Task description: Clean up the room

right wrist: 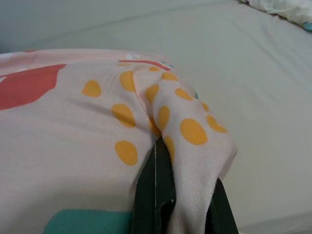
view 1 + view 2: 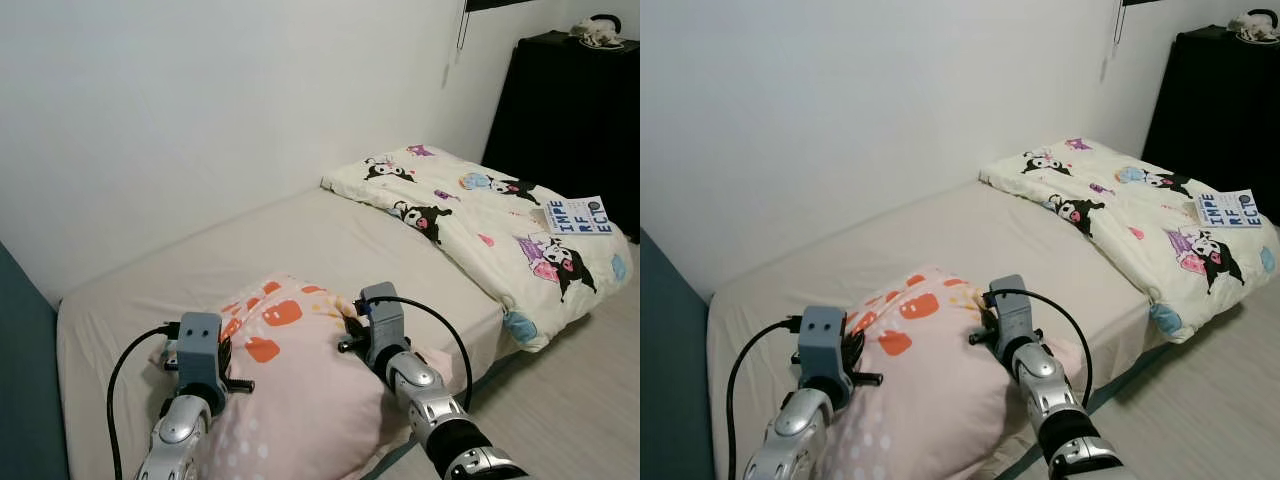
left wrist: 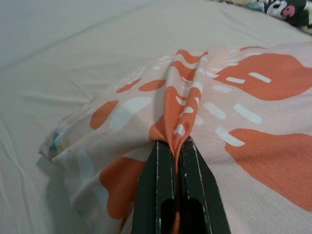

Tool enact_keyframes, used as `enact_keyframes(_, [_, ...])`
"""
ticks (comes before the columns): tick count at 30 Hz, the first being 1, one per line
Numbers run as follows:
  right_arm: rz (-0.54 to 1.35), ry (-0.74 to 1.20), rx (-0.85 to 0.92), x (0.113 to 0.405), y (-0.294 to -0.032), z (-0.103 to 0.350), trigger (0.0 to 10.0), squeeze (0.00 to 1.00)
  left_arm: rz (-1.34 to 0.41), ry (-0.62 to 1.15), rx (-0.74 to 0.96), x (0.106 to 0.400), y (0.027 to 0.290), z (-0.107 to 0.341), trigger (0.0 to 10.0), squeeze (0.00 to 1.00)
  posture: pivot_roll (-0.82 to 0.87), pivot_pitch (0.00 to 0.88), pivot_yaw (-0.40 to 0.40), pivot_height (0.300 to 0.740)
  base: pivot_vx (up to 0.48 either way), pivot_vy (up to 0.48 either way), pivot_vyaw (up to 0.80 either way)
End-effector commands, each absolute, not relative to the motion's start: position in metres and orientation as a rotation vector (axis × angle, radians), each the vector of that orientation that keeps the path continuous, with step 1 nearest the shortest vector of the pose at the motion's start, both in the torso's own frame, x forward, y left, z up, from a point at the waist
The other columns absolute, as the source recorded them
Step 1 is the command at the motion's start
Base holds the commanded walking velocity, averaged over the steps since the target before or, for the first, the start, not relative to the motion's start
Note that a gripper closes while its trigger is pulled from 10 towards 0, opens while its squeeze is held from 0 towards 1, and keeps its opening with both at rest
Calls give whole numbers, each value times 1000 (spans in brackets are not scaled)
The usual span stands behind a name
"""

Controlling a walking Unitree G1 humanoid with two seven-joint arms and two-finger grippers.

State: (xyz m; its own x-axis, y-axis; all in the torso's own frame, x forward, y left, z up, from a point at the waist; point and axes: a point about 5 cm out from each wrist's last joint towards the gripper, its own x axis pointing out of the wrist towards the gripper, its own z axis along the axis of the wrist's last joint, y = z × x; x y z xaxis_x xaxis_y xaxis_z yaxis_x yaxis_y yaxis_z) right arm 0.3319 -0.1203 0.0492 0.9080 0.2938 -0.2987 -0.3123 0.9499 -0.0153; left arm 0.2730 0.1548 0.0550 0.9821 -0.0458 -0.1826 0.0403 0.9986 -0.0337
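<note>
Pink pillow (image 2: 300, 390) with orange, white patches, yellow dots; laid on near end of bed (image 2: 330, 245), fabric bunched into folds at both sides

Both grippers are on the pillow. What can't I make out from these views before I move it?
- Left gripper and right gripper fingertips: buried in pinched pillow fabric in both wrist views.
- Pillow's near end: cut off by the bottom edge of the eye views.
- Item on the black cabinet: too small.
- Bed under the duvet: covered.
</note>
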Motion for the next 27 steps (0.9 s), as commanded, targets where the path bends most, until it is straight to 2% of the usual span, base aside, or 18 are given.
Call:
enact_keyframes(1, [272,285,-46,331,-124,48,10000,0,-21,149,6,278,166,64,10000,0,-44,0,48,740,0,0,0])
enact_keyframes(8, [292,289,-57,331,-122,48,10000,0,-7,144,4,276,168,64,10000,0,-46,0,25,740,0,0,0])
enact_keyframes(16, [350,284,-128,339,-126,57,10000,0,53,142,-46,267,160,57,10000,0,-53,0,-56,740,0,0,0])
enact_keyframes(27, [321,278,-118,339,-126,57,10000,0,40,145,-48,267,157,57,10000,0,-53,0,-32,740,0,0,0])
